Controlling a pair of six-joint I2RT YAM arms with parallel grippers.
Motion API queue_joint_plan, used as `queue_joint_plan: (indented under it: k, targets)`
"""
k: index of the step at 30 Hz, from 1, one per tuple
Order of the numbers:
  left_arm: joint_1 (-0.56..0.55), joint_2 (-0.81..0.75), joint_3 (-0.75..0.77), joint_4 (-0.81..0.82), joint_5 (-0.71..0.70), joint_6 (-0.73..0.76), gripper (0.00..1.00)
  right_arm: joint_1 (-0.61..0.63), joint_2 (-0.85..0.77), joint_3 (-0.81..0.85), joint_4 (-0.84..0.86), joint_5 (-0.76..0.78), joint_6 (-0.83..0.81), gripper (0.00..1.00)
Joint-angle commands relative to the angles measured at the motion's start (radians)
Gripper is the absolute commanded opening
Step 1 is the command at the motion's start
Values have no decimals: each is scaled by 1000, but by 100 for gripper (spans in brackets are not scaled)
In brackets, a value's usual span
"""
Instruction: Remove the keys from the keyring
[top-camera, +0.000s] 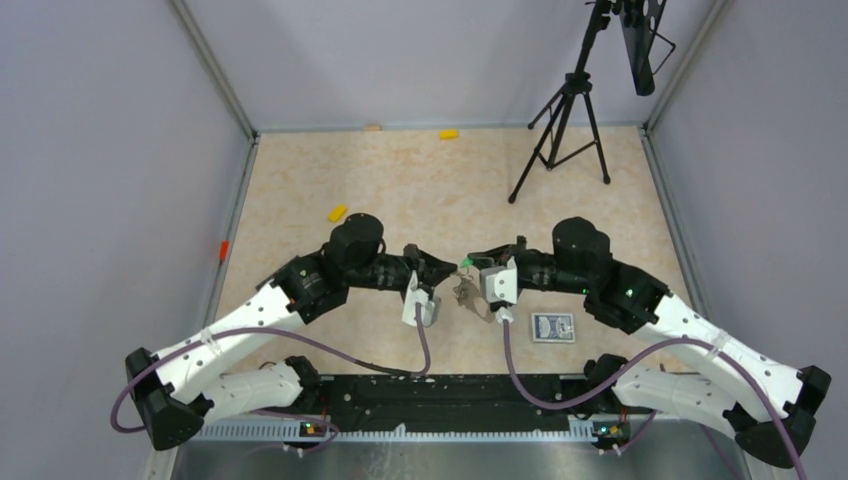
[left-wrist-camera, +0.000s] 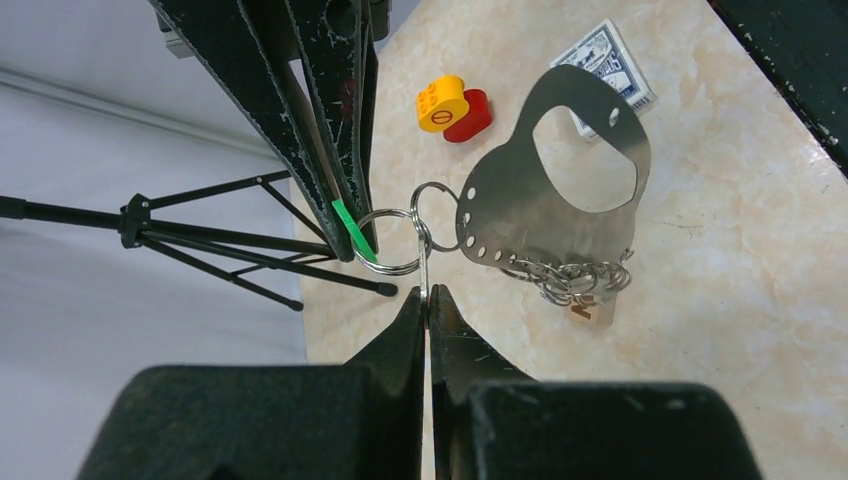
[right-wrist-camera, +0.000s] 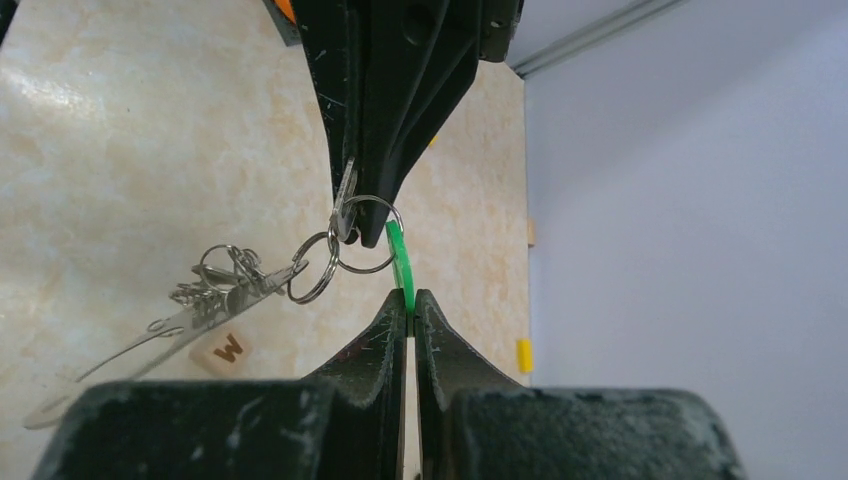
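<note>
Closest in, wrist views: left gripper (left-wrist-camera: 426, 294) had its jaws pressed together on 1 thin silvery key (left-wrist-camera: 424, 268), edge-on to that camera. right gripper (right-wrist-camera: 410, 298) was also pinched tight, on the head of 1 green key (right-wrist-camera: 400, 258).

Both keys looked threaded on the same small split ring (left-wrist-camera: 392, 242). A second split ring (left-wrist-camera: 437, 215) linked that one to the keyring (left-wrist-camera: 560, 180), so 2 rings total.

Keyring was 1 flat grey D-shaped plate with a row of small holes along one edge. It hung off the rings just beside the two meeting fingertip pairs, mid-table in the top view. Could not tell whether its lower end touched the table (top-camera: 420, 180).

1 bunch of chain links (left-wrist-camera: 570, 275) hung from the holed edge, with 1 brown cube (right-wrist-camera: 226, 350) marked W beside it. Whether more keys sat in that bunch was too small to tell.

Both arms met tip to tip over the middle of the table.

Rest of the table:
- 1 deck of playing cards (top-camera: 552, 326), near the right arm.
- 1 yellow studded block (left-wrist-camera: 442, 103) touching 1 red block (left-wrist-camera: 468, 117), near the deck.
- 2 yellow blocks (top-camera: 338, 212) in the top view, well apart: one just behind the left arm, the other at the far edge.
- 1 black tripod (top-camera: 565, 130), far right.
</note>
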Motion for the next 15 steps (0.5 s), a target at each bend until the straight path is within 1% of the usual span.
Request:
queue_joint_plan:
  k: [1,7,10,15]
  targets:
    - [-3,4,16,41,50,-10,0,1,4,74,18,-39,-132,0]
    - [-3,-7,-36,142,83,-71,0,0,22,101,-10,-76,-202,5]
    - [-3,-9,-58,179,100,-101,0,0,50,135,-60,-90,-241,8]
    - [-4,-8,-91,226,123,-137,0,2,98,206,-123,-134,-267,14]
